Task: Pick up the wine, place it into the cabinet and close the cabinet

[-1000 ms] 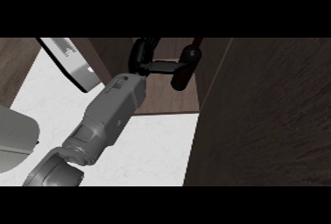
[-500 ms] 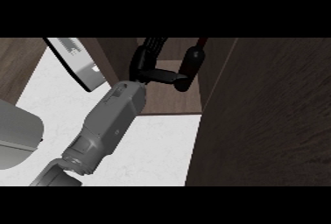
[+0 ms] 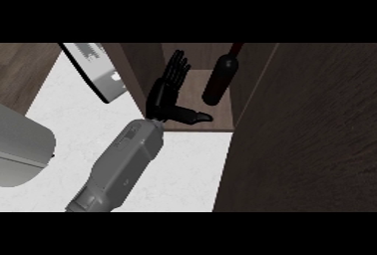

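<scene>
The wine bottle (image 3: 219, 79) is dark with a reddish neck and stands inside the open cabinet (image 3: 193, 94) on its wooden floor, towards the right wall. My left hand (image 3: 166, 97) is just left of the bottle, at the cabinet's left wall. Its fingers point straight into the cabinet and its thumb sticks out to the right, below the bottle's base. The hand is open, and a small gap separates it from the bottle. My right hand is out of view.
The cabinet's right door (image 3: 309, 139) stands open, a large dark wooden panel filling the right side. A pale object with a black edge shows at the upper left. A rounded grey object (image 3: 22, 149) sits at the left edge on the white counter (image 3: 188, 164).
The left hand was curled round the wine bottle inside the cabinet. It has let go, straightened its fingers and moved a little left, and the bottle stays standing in the cabinet.
</scene>
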{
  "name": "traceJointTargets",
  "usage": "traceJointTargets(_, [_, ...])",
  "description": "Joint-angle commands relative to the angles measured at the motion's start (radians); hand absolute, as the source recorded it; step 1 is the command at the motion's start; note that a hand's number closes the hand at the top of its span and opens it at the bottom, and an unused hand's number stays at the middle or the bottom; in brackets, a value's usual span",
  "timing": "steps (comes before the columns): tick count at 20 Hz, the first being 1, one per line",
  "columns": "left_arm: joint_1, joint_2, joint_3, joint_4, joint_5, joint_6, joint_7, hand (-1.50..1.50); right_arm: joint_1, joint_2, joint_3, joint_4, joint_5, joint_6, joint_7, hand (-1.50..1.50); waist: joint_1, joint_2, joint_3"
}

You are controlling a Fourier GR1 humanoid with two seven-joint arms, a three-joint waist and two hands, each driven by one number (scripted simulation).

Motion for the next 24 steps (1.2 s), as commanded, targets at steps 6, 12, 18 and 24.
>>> traceJointTargets(6, [0.310,0.035,-0.115,-0.367,-0.020,0.045,0.074,-1.50,0.075,-0.041,0.025,-0.207,0.008,-0.026,0.058,-1.50,0.012,-0.002,0.000])
traceJointTargets(12, [0.552,0.094,-0.172,-0.591,-0.020,0.034,0.081,-1.50,0.065,-0.068,0.008,-0.188,0.014,-0.014,0.045,-1.50,0.009,0.006,0.000])
traceJointTargets(18, [0.675,0.163,-0.135,-0.704,0.015,-0.025,0.057,-1.50,0.032,-0.117,0.011,-0.184,-0.024,0.058,0.066,-1.50,0.003,0.015,-0.001])
traceJointTargets(24, [0.731,0.248,-0.086,-0.784,0.028,-0.056,0.070,-1.50,0.043,-0.144,0.075,-0.208,-0.051,0.127,0.041,-1.50,-0.001,0.014,0.000])
